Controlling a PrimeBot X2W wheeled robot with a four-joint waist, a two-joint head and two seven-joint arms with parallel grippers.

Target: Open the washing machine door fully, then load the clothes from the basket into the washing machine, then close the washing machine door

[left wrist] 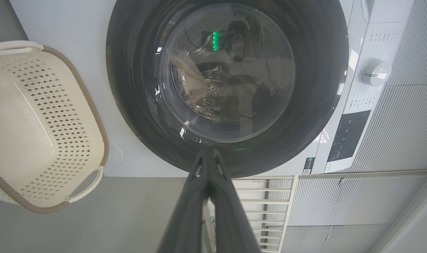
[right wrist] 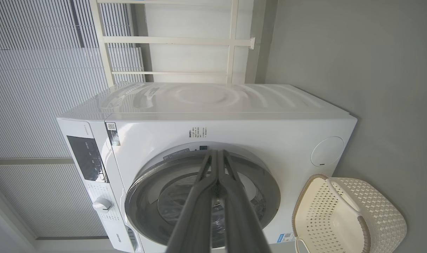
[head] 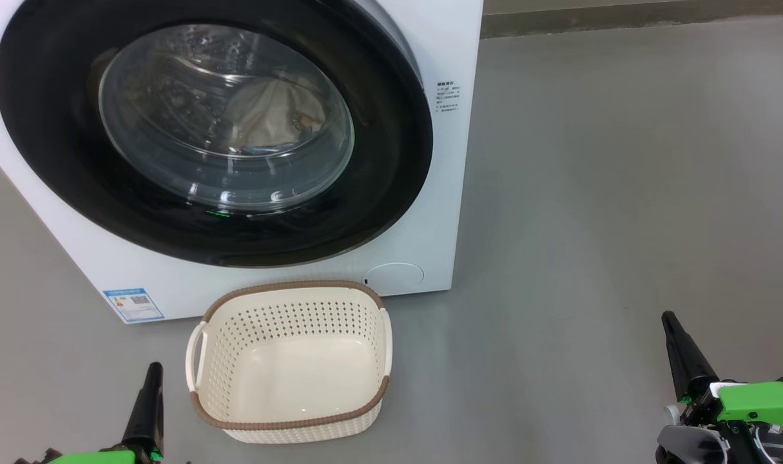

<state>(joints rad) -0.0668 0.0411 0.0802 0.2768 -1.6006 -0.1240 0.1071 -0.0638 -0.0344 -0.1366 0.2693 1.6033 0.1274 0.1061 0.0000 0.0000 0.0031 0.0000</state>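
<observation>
The white washing machine (head: 423,251) fills the upper left of the head view. Its round black-rimmed door (head: 56,142) stands slightly ajar. Through the glass window, cream and blue clothes (head: 269,116) lie inside the drum; the left wrist view shows the clothes (left wrist: 190,82) too. The cream basket (head: 288,303) stands on the floor just before the machine, with nothing inside it. My left gripper (head: 153,370) is shut at the lower left, beside the basket. My right gripper (head: 669,319) is shut at the lower right, well away from the machine.
Grey floor (head: 591,193) stretches to the right of the machine. A round service flap (head: 394,275) sits low on the machine front, above the basket. The control panel and dial (left wrist: 373,72) are on the machine's top band. Ribbed white panels and a white frame (right wrist: 171,40) stand behind.
</observation>
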